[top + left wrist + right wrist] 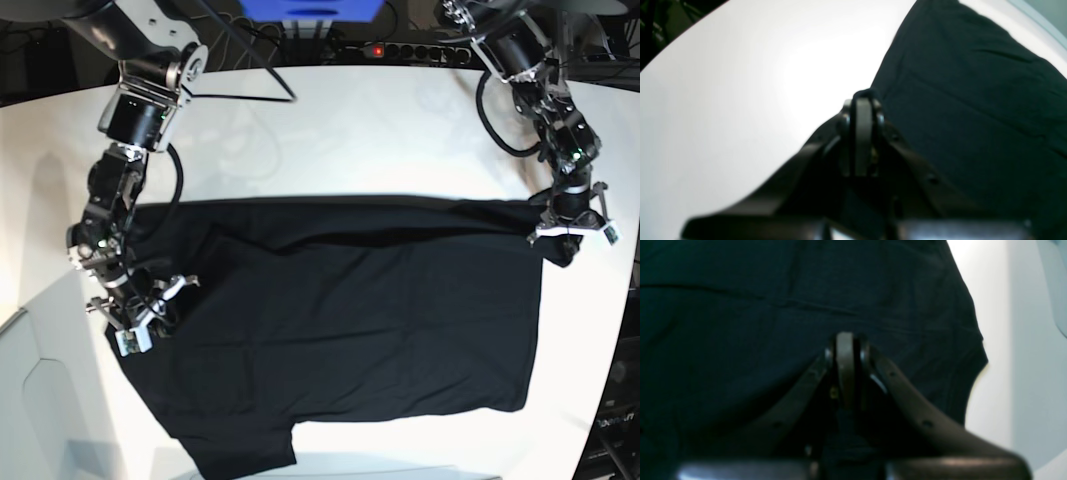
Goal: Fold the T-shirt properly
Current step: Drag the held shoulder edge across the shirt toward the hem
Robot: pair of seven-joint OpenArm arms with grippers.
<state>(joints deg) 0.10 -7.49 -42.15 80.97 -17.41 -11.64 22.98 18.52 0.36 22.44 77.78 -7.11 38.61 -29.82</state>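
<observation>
That black T-shirt (340, 330) sprawled mid-table looks floppy and light, so edges are the spots: right gripper (140, 310) pinches it at 9 o'clock, left gripper (565, 225) at 2.

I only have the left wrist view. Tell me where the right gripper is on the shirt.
Observer: The right gripper sits on the T-shirt near a sleeve, at the base view's left edge of the cloth.
Operator: Report its fingers.
Observer: In the right wrist view the fingers are pressed together, and whether cloth is pinched between them cannot be told.
Operator: Give me the shirt's overall lay.
Observer: It is only partly on the white table, with a folded band along its far edge running between both arms.
Operator: Place my left gripper in that picture.
Observer: The left gripper is at the far corner of the cloth, base view's right.
</observation>
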